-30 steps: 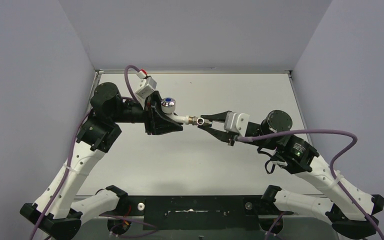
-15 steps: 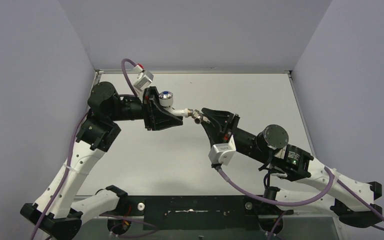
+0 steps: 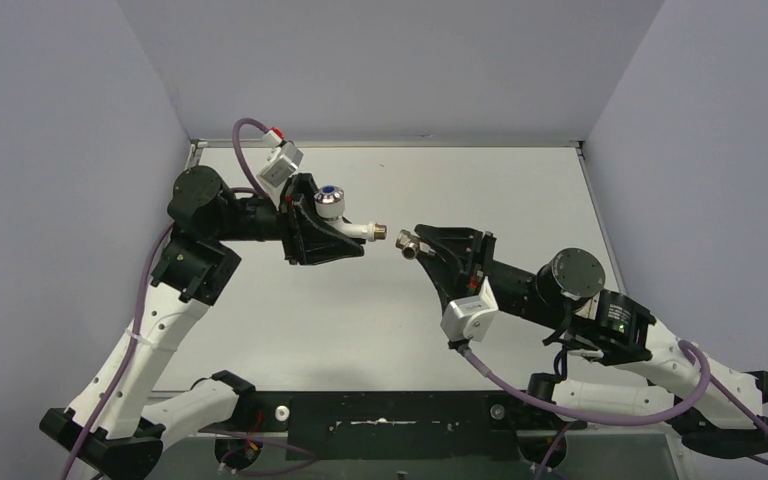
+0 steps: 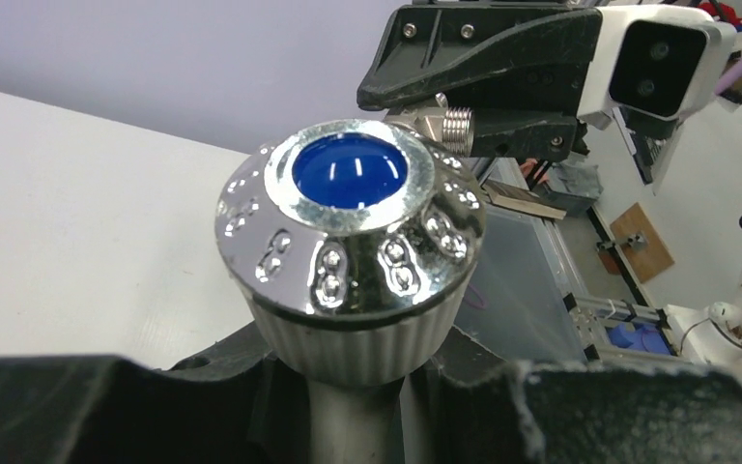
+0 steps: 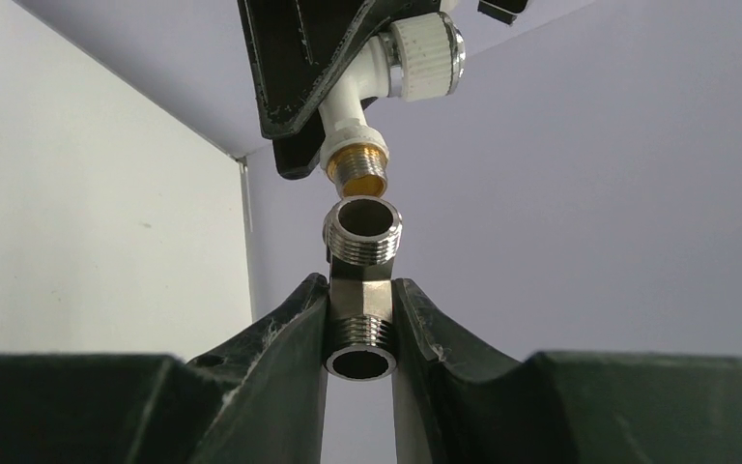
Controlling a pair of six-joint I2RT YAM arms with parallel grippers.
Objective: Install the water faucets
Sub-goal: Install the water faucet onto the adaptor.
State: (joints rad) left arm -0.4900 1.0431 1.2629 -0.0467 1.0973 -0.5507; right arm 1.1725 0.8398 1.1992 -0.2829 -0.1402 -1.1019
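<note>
The left tool [image 3: 350, 242] is closed on the white tap [image 3: 332, 202], whose stem hides between the fingers [image 4: 106, 406]. The right tool [image 5: 360, 324] pinches the threaded fitting [image 5: 360, 280], just apart from the tap's brass end.

White table [image 3: 360, 330] boxed by plain lavender-grey walls [image 3: 390, 70] on three sides, even light

**Bright, even light**

Overhead, diffuse light leaves only faint shadows on the tabletop [image 3: 360, 330]. White glints streak the chrome of the tap [image 4: 348, 261]. The threaded fitting [image 5: 362, 240] is crisp; both wrist views blur along their bottom edges.
</note>
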